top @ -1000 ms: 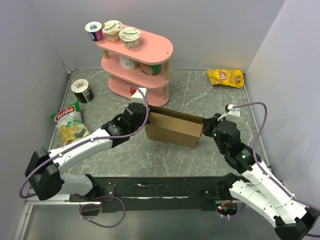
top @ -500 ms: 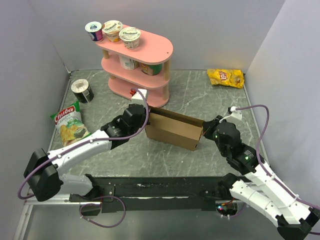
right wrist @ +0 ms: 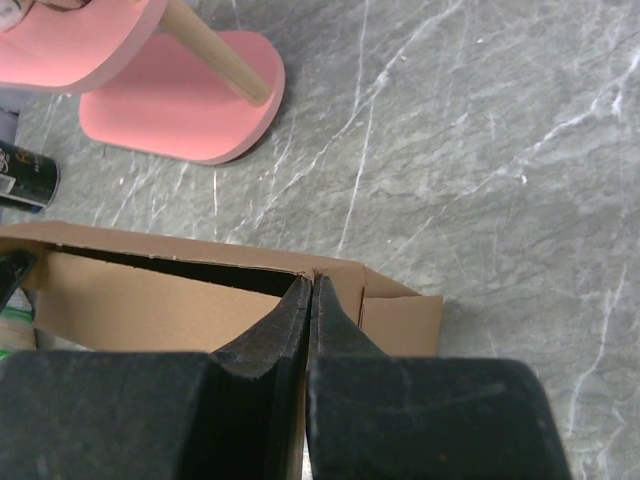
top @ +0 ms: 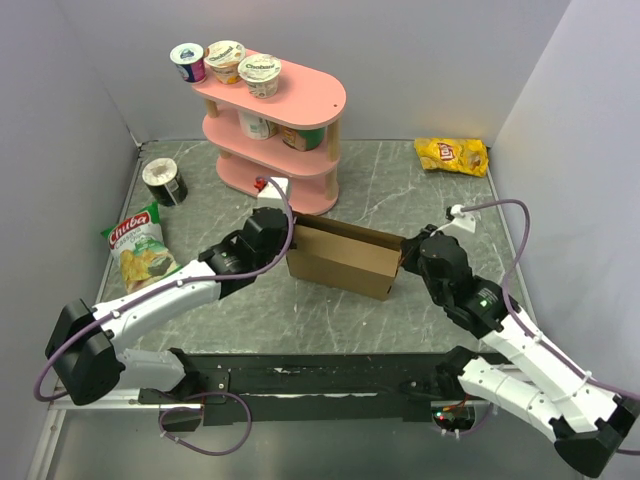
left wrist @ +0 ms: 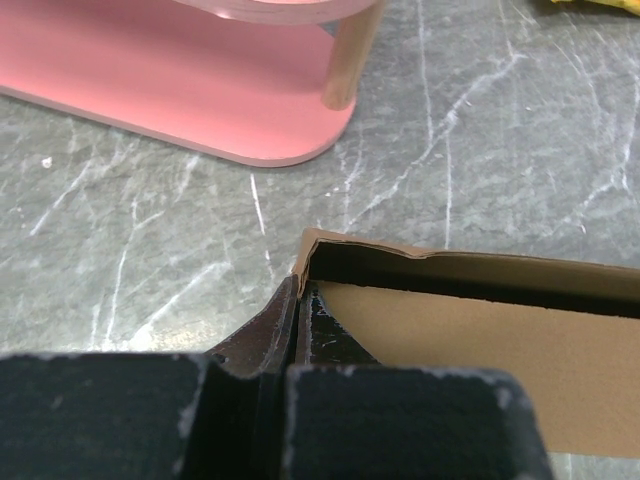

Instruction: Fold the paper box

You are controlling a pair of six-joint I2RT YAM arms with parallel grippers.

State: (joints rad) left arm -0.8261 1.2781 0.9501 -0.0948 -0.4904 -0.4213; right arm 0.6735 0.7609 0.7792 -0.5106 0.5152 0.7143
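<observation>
The paper box (top: 345,260) is brown cardboard, held up by both grippers as an open shallow box above the middle of the table. My left gripper (top: 285,240) is shut on its left end wall; the left wrist view shows the jaws pinching that wall's edge (left wrist: 297,290), with the box's inside (left wrist: 470,320) to the right. My right gripper (top: 407,255) is shut on the box's right end wall (right wrist: 312,285); a small flap (right wrist: 400,322) sticks out to the right of the jaws.
A pink three-tier shelf (top: 275,125) with yogurt cups (top: 225,60) stands just behind the box. A dark can (top: 164,182) and a green chip bag (top: 138,247) lie at the left. A yellow chip bag (top: 452,155) lies at the back right.
The box has shifted slightly left, with both grippers still holding its ends. The right arm has barely moved.
</observation>
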